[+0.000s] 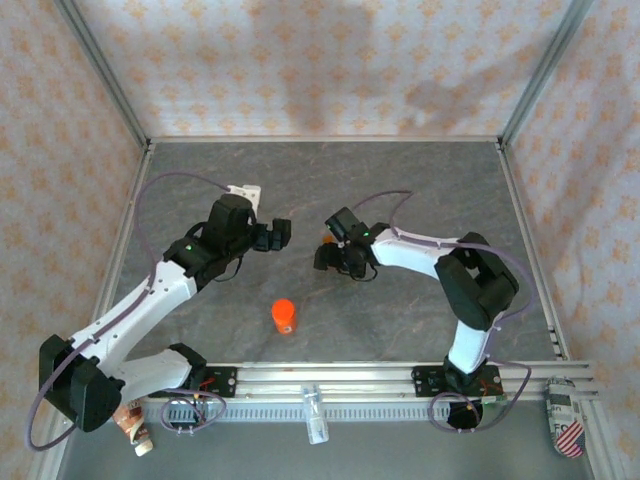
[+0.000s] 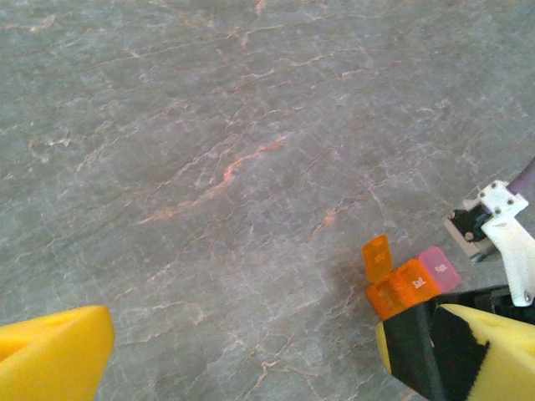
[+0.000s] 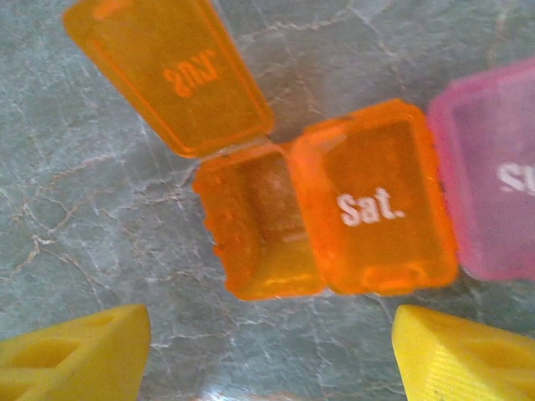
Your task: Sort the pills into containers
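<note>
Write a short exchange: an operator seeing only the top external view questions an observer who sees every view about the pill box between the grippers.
Operator: Is any compartment open?
Observer: Yes. The right wrist view shows one orange compartment with its lid flipped up.
Operator: And its neighbours?
Observer: The Sat. compartment, also orange, and the pink compartment beside it both have their lids shut.

One closed orange lid (image 3: 372,196) of the containers (image 3: 259,238) reads "Sat."
</note>
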Controlling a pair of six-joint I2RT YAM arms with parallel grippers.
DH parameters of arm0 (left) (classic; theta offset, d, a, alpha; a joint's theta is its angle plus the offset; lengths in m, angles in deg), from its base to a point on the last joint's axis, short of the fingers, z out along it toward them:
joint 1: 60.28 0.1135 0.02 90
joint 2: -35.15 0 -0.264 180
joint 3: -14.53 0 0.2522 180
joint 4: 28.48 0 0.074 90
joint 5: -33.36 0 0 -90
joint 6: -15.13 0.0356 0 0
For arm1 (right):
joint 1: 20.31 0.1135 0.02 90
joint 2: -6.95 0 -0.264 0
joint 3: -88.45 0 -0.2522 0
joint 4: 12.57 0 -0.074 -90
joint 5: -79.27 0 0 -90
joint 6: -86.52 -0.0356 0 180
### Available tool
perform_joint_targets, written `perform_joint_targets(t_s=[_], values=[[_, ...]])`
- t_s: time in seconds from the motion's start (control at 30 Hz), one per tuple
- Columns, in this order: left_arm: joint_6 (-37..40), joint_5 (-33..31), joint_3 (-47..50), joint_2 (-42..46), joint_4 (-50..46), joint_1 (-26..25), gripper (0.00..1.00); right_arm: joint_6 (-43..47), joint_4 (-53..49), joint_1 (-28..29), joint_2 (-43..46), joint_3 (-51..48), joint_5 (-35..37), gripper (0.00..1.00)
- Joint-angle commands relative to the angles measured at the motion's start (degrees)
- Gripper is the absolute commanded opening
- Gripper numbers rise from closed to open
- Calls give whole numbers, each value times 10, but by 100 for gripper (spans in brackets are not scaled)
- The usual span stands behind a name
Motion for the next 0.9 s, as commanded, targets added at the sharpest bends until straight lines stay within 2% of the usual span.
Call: perform_joint_targets(t_s=[0.0, 0.53, 0.73, 0.87], values=[[-21, -22, 18, 18, 24, 11, 100, -12, 14, 1, -20, 31, 0, 76], [-40, -12, 54, 29, 42, 14, 100, 5, -8, 1, -64, 80, 6, 76], [-50, -19, 60, 41, 44, 22, 100, 13, -20, 2, -25, 70, -7, 76], [-77, -28, 68, 56, 44, 40, 100, 26, -55, 10, 31, 62, 13, 79]])
